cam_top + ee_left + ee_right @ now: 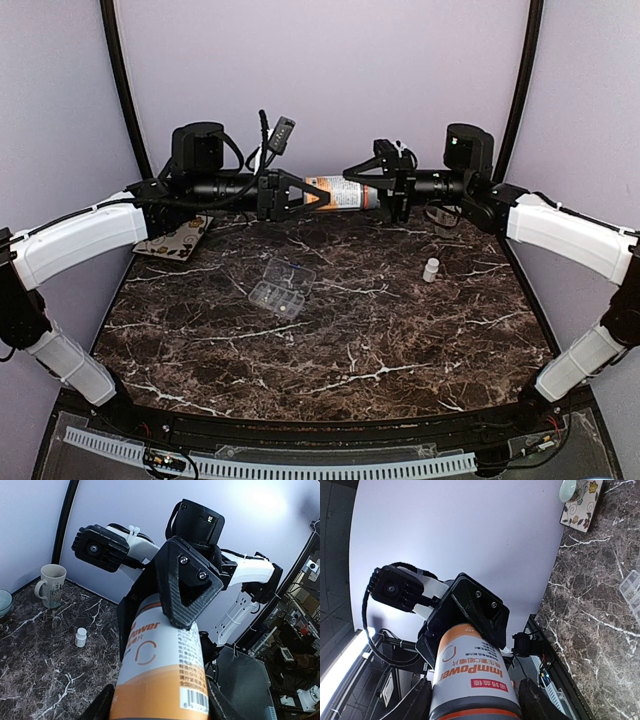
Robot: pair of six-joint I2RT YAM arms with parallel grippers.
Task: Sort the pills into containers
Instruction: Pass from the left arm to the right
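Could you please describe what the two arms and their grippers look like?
The left arm and right arm have white shells on their long links, black joints and black cylindrical motor housings, with thin black cables looped alongside. The left gripper and right gripper are black, with triangular carbon-weave fingers, each fixed by two screws.

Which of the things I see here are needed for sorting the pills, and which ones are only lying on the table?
For the job:
- orange-and-white bottle, held between the left pincer and the right pincer
- clear organizer box

Lying about:
- mug
- bowl
- patterned tray
- small white vial, use unclear
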